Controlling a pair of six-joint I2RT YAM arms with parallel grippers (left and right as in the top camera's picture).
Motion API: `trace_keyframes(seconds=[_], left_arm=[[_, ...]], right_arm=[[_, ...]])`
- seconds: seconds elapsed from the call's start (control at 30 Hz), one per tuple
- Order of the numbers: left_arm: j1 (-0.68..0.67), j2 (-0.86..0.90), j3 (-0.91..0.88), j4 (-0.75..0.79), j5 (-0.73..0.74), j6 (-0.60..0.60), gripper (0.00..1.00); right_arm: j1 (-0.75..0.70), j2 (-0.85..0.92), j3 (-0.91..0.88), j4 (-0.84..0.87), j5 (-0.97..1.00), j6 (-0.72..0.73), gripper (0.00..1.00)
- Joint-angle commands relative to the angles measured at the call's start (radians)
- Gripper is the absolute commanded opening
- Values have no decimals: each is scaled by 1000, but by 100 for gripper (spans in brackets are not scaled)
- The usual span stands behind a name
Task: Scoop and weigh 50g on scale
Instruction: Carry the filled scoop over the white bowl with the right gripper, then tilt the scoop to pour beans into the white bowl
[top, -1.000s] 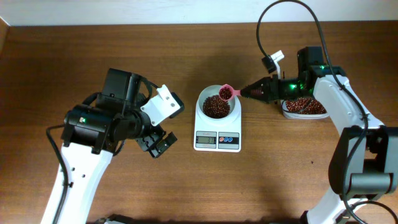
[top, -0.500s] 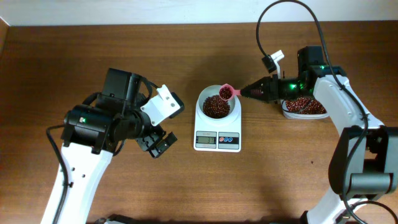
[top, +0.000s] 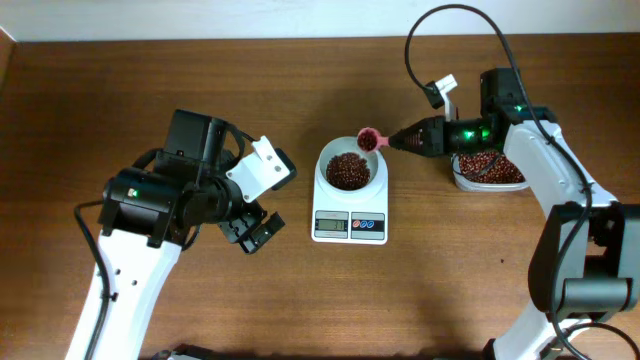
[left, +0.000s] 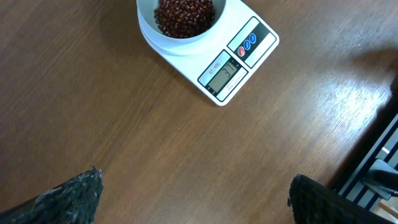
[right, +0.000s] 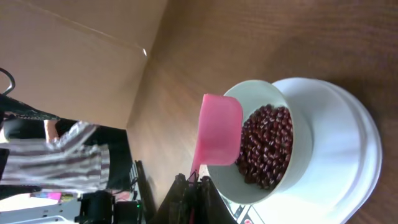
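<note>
The white scale (top: 349, 222) stands mid-table, its round bowl (top: 325, 160) holding a heap of dark red-brown beans (top: 347, 170). My right gripper (top: 392, 141) is shut on the handle of a small pink scoop (top: 369, 138), which hangs at the bowl's far right rim. The right wrist view shows the scoop (right: 221, 130) from its underside, beside the beans (right: 264, 146), with the right gripper (right: 196, 186) below it. My left gripper (top: 255, 232) is open over bare wood left of the scale. In the left wrist view the scale (left: 239, 59) lies ahead of the left gripper (left: 196, 186).
A clear tub (top: 462, 183) of the same beans sits at the right, under my right arm. A cable (top: 430, 30) loops above that arm. The table's far edge meets a pale wall (top: 200, 20).
The right gripper has drawn the pink scoop a little toward the far side of the bowl's rim. The left arm has not moved.
</note>
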Motion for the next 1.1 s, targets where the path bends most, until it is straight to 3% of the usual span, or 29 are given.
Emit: trace_keyframes(seconds=[0.0,0.17,0.5,1.07], left_arm=[[6,1,13,2,15,20,99],[6,1,13,2,15,20,99],[6,1,13,2,15,20,99],[6,1,13,2,15,20,99]], right_arm=[[32,9,2,9,58,-6,4],[115,8,18,10,161,-6,4],[234,-48,121,-66,585,-7,4],[317,-144,134,-127,682,13,4]])
